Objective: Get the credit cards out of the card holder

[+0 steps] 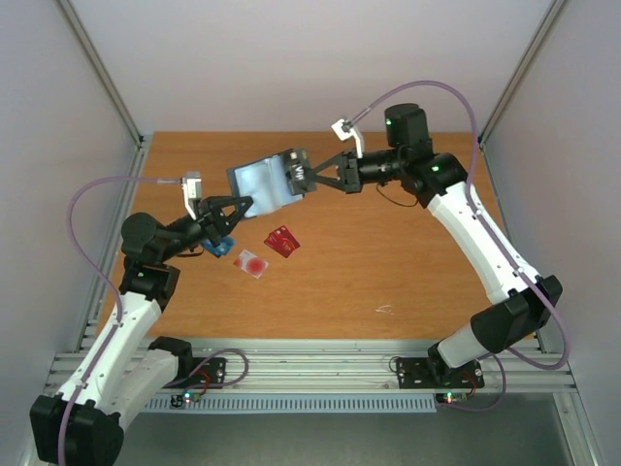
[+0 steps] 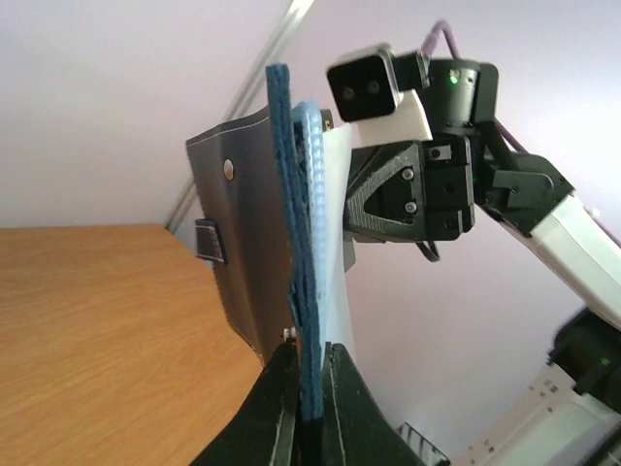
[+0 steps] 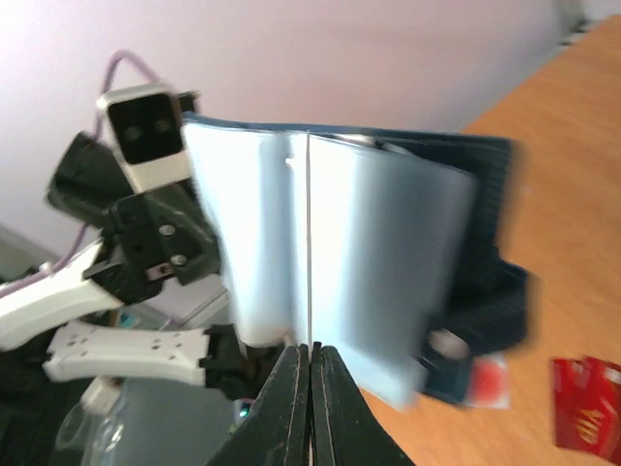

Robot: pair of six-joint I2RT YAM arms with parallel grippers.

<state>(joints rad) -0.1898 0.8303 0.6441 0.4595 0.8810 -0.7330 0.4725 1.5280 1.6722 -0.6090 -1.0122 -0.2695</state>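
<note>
The card holder hangs open in the air between both grippers, its pale pockets facing up. My left gripper is shut on its blue lower edge; the navy cover with the snap shows beside it. My right gripper is shut on a thin card seen edge-on. This black card with white letters is at that end of the holder. The red card and the pale card with a red circle lie on the table. A teal-blue card shows under my left gripper.
The orange table has a small white scrap near its front right. Metal frame posts and pale walls close in the left, right and back sides. A slotted rail runs along the near edge.
</note>
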